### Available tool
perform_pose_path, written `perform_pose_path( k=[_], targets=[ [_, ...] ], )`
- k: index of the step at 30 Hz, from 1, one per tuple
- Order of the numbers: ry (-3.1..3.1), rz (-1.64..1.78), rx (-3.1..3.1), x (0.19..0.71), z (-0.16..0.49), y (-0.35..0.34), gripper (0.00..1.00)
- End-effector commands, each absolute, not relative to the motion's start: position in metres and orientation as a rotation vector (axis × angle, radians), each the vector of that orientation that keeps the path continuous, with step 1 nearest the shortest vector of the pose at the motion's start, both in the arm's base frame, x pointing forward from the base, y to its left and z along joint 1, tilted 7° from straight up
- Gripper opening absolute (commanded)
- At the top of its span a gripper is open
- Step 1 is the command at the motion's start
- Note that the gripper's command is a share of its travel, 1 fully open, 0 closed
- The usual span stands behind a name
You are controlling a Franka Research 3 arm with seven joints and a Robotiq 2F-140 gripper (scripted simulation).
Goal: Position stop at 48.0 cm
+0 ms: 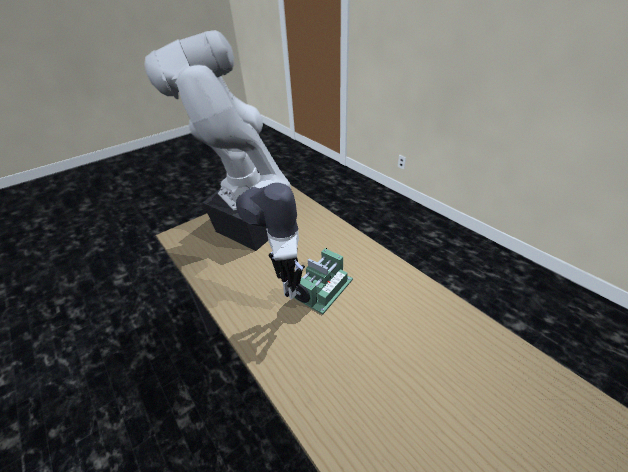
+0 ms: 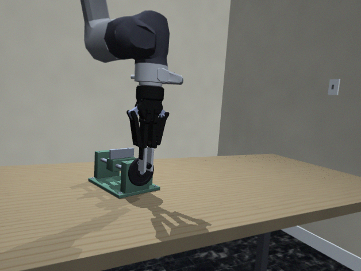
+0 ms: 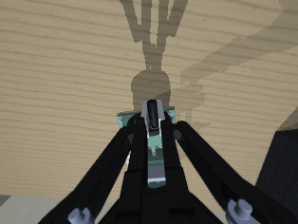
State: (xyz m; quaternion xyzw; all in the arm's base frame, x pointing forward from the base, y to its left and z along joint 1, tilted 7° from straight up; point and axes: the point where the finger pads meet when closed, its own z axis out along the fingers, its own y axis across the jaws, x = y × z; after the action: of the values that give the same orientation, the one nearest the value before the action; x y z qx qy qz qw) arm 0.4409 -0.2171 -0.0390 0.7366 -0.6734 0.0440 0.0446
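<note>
Exterior view: clasped the knob (image 2: 149, 165) (image 3: 152, 116) of the black handwheel (image 1: 303, 294) (image 2: 134, 176) in the gripper (image 1: 289, 294) (image 2: 146, 171) (image 3: 153, 107), beside the green frame (image 1: 310, 287) (image 2: 126, 181) on the table (image 1: 406, 355) (image 2: 233, 180) (image 3: 47, 71), and likely risked driving the stop (image 1: 317, 266) (image 2: 121, 153) past its mark by overturning, or slipping loose by straying off the wheel's arc.

No readable text, numbers, brands or signs. Only candidate: white strip (image 1: 336, 280) on the green fixture (image 1: 332, 255) (image 2: 127, 181), on its side facing away from the robot's base. Strip has small dark marks, too small to read, plus a tiny red mark at its inner edge, no legible value.
</note>
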Motion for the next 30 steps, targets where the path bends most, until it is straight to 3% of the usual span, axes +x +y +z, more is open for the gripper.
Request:
perform_pose_path(
  k=[1, 30],
  targets=[
    [-2.056, 0.144, 2.263, 0.455, -0.037, -0.216, 0.04],
    [-2.056, 0.144, 2.263, 0.482, -0.072, -0.218, 0.04]
  ],
)
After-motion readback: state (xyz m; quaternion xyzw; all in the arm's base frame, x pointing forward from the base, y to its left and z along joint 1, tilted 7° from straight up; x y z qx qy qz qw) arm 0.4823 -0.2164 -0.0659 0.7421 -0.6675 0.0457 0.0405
